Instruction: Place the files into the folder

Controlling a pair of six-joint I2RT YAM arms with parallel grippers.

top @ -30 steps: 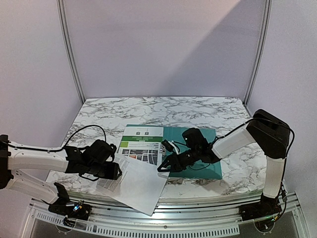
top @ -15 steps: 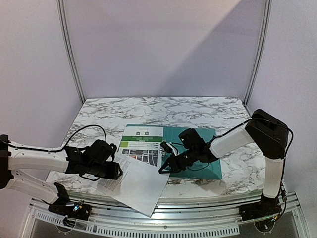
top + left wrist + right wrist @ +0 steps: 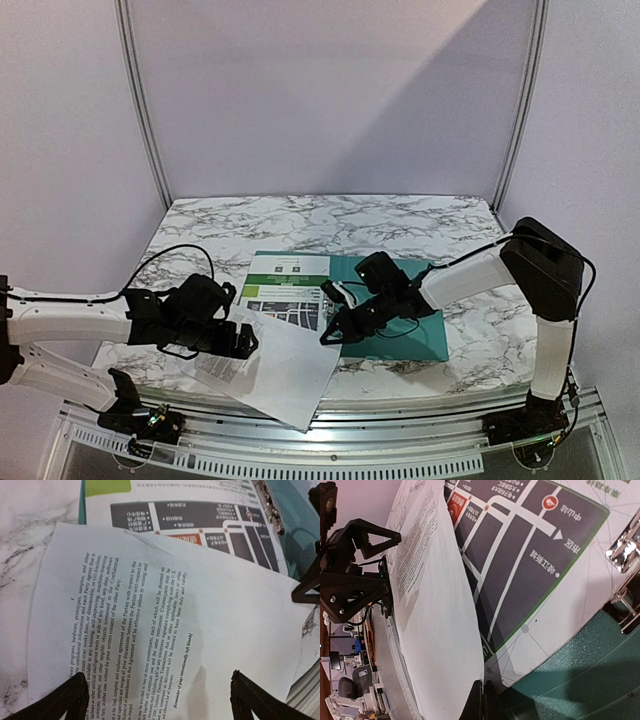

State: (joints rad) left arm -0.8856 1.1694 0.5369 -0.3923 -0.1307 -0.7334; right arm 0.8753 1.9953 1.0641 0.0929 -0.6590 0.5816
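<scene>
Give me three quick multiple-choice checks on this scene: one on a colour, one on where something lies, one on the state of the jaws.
1. The folder is:
A. red
B. yellow
C. teal

2. The white sheet lies:
A. wholly inside the folder
B. over the near edge of the table, overlapping the map sheet
C. beyond the folder, on the far side

3. The left jaws are:
A. open above the white sheet
B. shut on the folder
C. out of every view

Answers:
1 C: the top view shows teal beside and under the map sheet.
2 B: its near corner hangs past the table edge and its far edge covers part of the map graphic.
3 A: the left wrist view shows both fingers spread wide over the printed text.
</scene>
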